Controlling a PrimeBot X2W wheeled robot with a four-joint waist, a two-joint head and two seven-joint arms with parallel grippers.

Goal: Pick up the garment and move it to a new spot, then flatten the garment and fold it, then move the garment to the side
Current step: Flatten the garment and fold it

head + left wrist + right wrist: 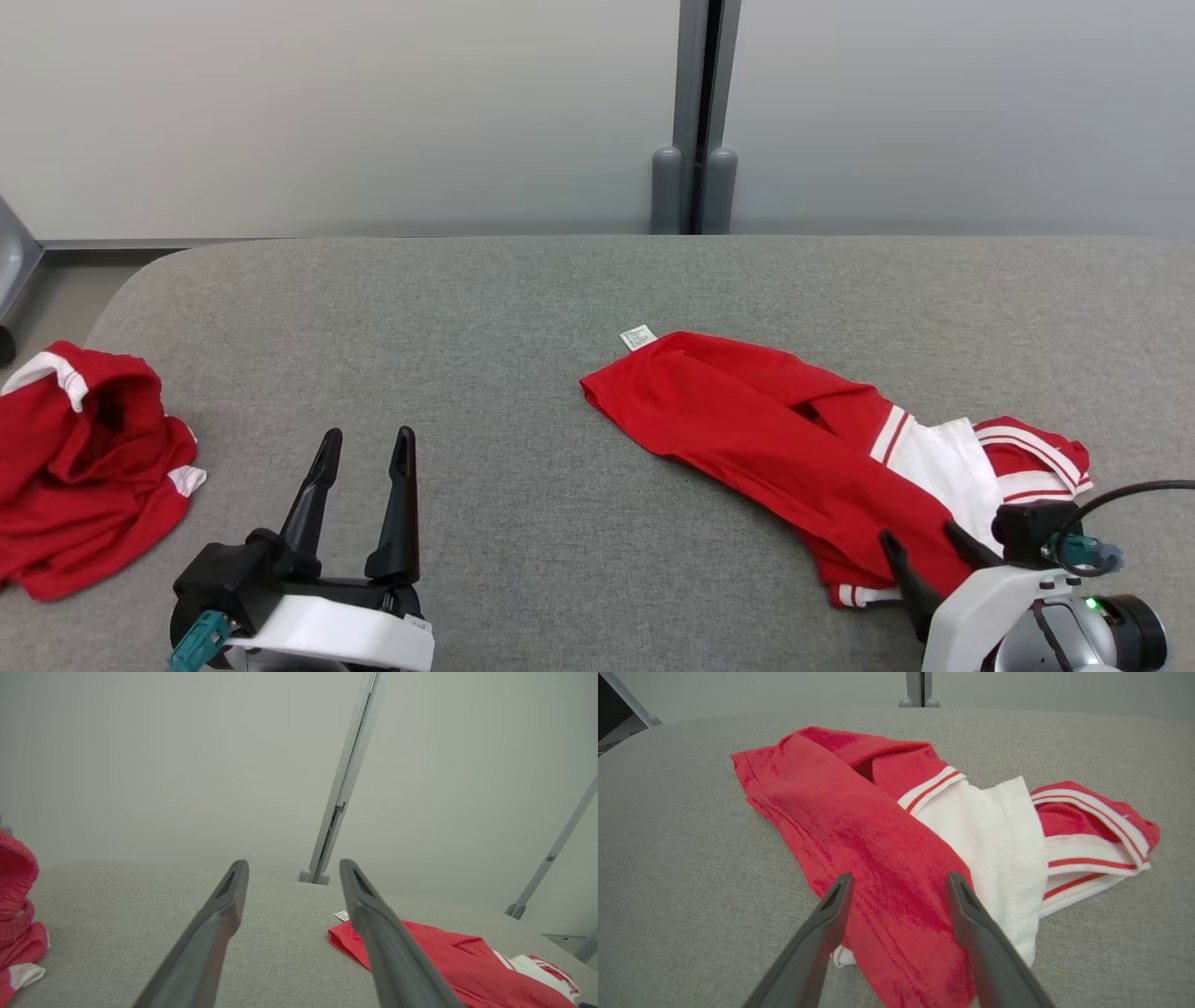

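Broadly, a grey fabric tabletop [523, 308] meets a pale wall [327, 112] and grey post [695, 112]. Both the left tool [368, 434] and the right tool [918, 532] stand spread, the crumpled red-and-white garment [747, 420] lying beneath the latter

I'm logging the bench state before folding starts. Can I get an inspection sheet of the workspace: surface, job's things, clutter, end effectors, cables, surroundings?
Surface: grey fabric-covered table, with a rounded far-left corner.
Job's things: red and white garment, crumpled, right of centre; white label at its far corner.
Clutter: second red garment, bunched at the table's left edge.
End effectors: left end effector open, over the table between the two garments; right end effector open, at the red and white garment's near end, contact unclear.
Cables: black cable looping at the right wrist.
Surroundings: pale wall panels and a grey post behind the table.
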